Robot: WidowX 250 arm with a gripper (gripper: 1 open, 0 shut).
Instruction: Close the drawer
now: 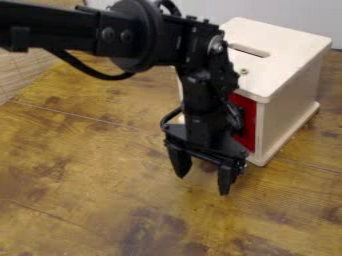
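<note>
Red drawer [243, 118] looks nearly or fully shut in its casing [287, 100], so you maybe must only confirm it; your gripper [202, 172] is parted.

One arm, one casing [274, 60] (pale), one red drawer [245, 122].

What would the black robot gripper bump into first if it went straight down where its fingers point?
Most likely the brown wooden table top. Nothing else shows just below the black robot gripper's fingertips, though one picture can't show how high they are.
</note>
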